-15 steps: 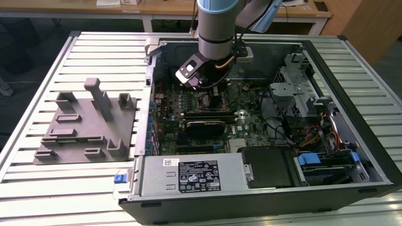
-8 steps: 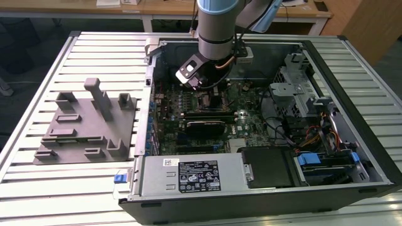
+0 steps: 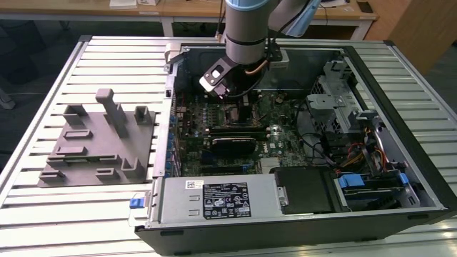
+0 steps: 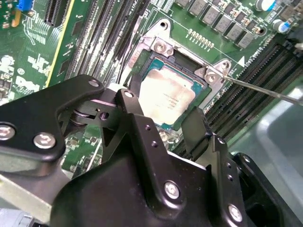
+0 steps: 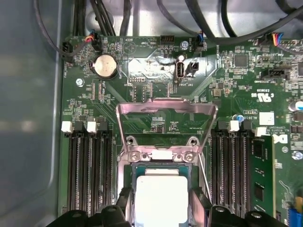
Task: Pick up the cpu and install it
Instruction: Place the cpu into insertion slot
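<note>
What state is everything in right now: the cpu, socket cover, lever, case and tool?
cpu, set in place, uncovered.
socket cover, swung up, open.
lever, released.
computer case, side open.
tool, low over the cpu.

Exterior view: raised, oblique, distant, taking in the ribbed aluminium table [image 3: 107,59] and the open black computer case [image 3: 300,238]. Both wrist views: close, looking down onto its green motherboard [image 4: 28,47] [image 5: 227,75], the second at a slant, sharing the silver-grey square cpu [image 4: 165,97] [image 5: 161,198] within the steel socket frame [image 4: 161,45] [image 5: 165,155].
</note>
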Robot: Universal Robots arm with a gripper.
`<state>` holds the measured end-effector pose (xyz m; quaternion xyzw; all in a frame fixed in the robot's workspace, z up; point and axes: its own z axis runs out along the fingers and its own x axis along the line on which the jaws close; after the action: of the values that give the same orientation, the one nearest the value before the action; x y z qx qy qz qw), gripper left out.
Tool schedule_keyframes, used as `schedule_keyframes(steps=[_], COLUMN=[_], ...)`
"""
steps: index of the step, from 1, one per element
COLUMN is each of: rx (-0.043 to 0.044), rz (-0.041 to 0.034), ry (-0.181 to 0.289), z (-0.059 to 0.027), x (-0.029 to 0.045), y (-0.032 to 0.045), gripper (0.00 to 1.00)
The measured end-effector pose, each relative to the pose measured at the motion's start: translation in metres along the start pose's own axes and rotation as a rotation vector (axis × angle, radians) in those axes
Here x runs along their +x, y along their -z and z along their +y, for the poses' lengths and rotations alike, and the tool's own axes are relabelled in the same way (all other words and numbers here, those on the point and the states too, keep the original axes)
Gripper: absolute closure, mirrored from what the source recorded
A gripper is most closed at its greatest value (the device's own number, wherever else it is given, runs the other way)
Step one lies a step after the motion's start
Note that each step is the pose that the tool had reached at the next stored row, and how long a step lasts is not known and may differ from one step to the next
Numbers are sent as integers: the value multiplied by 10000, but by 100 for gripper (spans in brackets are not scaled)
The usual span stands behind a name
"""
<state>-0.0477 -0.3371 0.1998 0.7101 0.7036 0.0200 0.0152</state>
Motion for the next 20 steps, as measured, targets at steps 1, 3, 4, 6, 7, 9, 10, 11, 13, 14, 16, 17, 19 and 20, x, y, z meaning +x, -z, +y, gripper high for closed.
schedule_keyframes(steps=[1, 3, 4, 6, 7, 9, 10, 11, 13, 14, 16, 17, 19, 20], rx=[-1, -4, -6, -9, -13, -19, -22, -27, -32, -35, -36, -36, -35, -35], rz=[0, 4, 6, 6, 8, 9, 8, 8, 8, 10, 10, 9, 8, 7], ry=[0, 1, 0, 1, 1, 1, 1, 1, 1, 1, 0, 1, 1, 1], z=[1, 5, 6, 10, 12, 15, 16, 18, 19, 19, 19, 19, 19, 19], x=[0, 1, 1, 1, 2, 2, 2, 2, 3, 3, 3, 3, 3, 3], y=[27, 87, 120, 190, 226, 290, 318, 345, 380, 381, 381, 381, 382, 382], gripper=[38, 38, 38, 38, 38, 38, 38, 38, 38, 38, 38, 38, 38, 38])
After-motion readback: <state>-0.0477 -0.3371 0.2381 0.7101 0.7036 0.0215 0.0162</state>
